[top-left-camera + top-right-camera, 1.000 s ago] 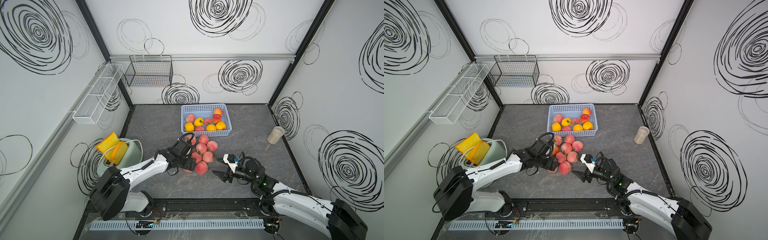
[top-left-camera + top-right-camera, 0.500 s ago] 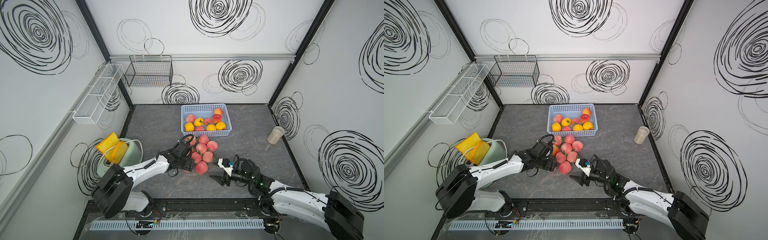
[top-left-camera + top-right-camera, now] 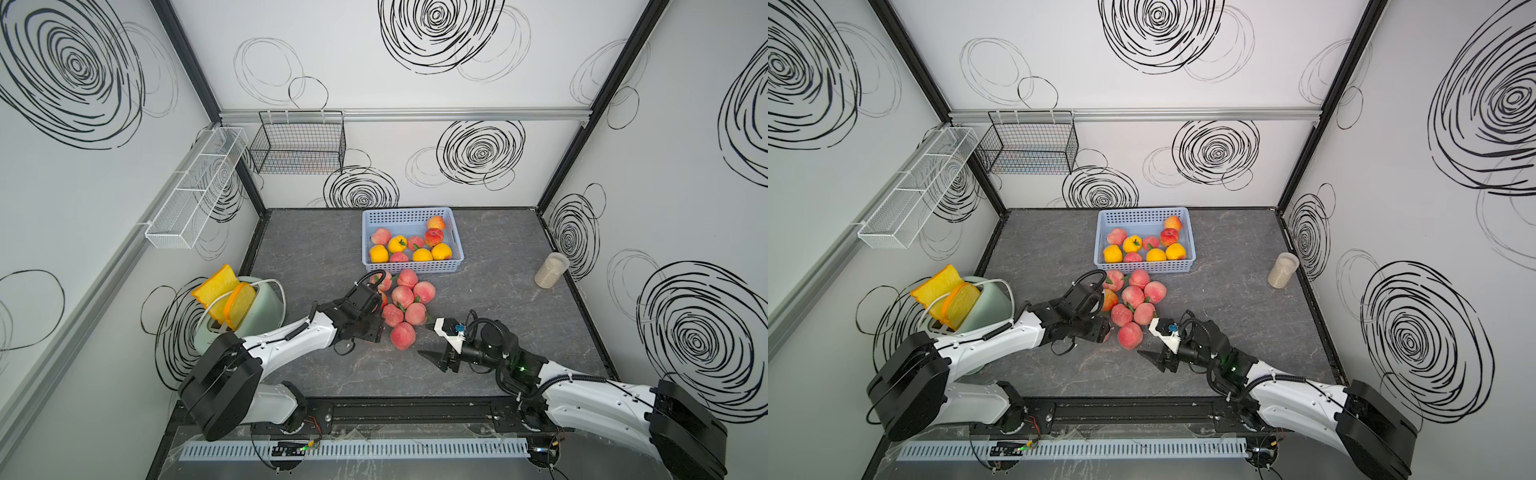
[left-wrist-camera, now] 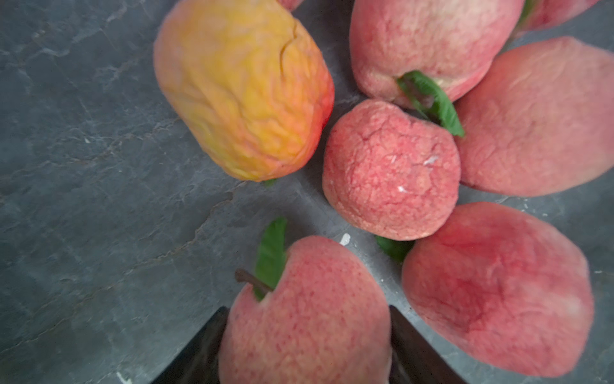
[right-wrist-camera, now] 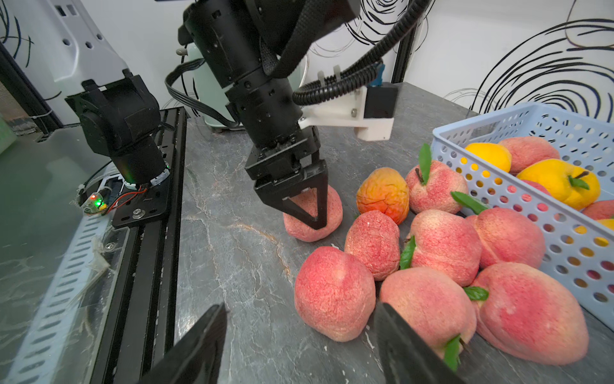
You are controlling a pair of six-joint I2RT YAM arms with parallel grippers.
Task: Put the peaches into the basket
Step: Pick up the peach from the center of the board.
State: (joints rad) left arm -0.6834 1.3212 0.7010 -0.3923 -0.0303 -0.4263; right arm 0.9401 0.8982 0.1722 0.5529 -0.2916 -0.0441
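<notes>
Peaches [image 3: 402, 296] are splitting about half and half. Nine are sitting inside the light blue basket [image 3: 405, 212], four of them plainly yellow. Nine are lying outside on the grey tabletop [image 3: 316, 249], bunched just in front of the basket's near wall. Going by the count, the job is roughly halfway.

Left end effector [image 5: 307, 212] is clamping a pink peach with a stem and leaf [image 4: 305, 316] at the pile's near left edge, fingers [image 4: 199, 352] pressing both its sides. The fruit is resting on the tabletop, not lifted yet. A wrinkled orange peach [image 4: 242, 89] is lying near it but apart, half hidden by the left wrist in both top views. Seven pink ones are touching each other in a tight clump beside it. Right end effector [image 3: 434, 358] is hovering low at the clump's near right side, jaws partly spread and holding nothing. It is pointing at the nearest pink peach [image 3: 402, 336], close but not touching.

Around the scene:
- A white mesh rack [image 3: 195, 187] is hanging on the left wall.
- A mint toaster [image 3: 266, 307] with toy bread slices [image 3: 218, 286] is standing at the tabletop's left edge.
- A black wire basket [image 3: 299, 143] is hanging on the back wall.
- A clear plastic jar [image 3: 550, 270] with pale filling is standing far right.

None of these is blocking the route. Three things are looking like obstacles: the basket's near wall, which each fruit is having to clear, crowded neighbours likely getting nudged, and both arms working one small pile close together.
</notes>
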